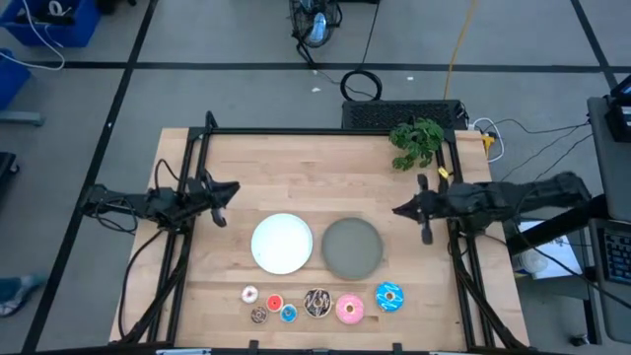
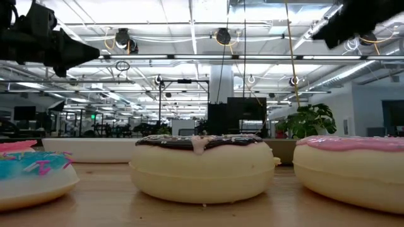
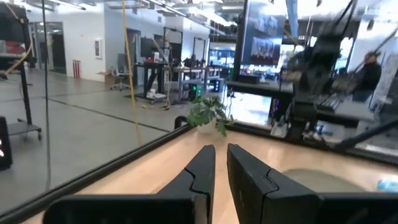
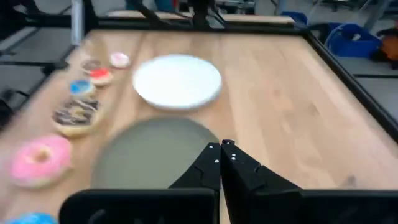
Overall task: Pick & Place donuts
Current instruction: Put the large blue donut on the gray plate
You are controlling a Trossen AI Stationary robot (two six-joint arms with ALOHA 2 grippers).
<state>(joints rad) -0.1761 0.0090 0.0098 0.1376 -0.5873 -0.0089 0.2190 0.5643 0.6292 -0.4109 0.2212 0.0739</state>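
Observation:
Seven toy donuts lie flat in a row near the table's near edge: tiny white-pink [image 1: 249, 294], red [image 1: 274, 303], brown [image 1: 259, 315] and blue [image 1: 288, 314], then the larger brown-sprinkled [image 1: 316, 303], pink [image 1: 349, 309] and blue [image 1: 388, 297]. My left gripper [image 1: 233, 187] hovers over the table's left part, left of the white plate, with only a thin slit between its fingers [image 3: 221, 158]. My right gripper [image 1: 397, 210] hovers right of the grey plate, shut [image 4: 221, 146]. Neither touches anything. In the low view the brown-sprinkled donut [image 2: 202, 165] fills the middle.
A white plate [image 1: 282, 243] and a grey plate [image 1: 351, 247] sit side by side mid-table, just beyond the donut row. A green plant [image 1: 416, 141] stands at the far right corner. Black frame rails [image 1: 187, 177] run along the table's sides. Bare wood lies beyond the plates.

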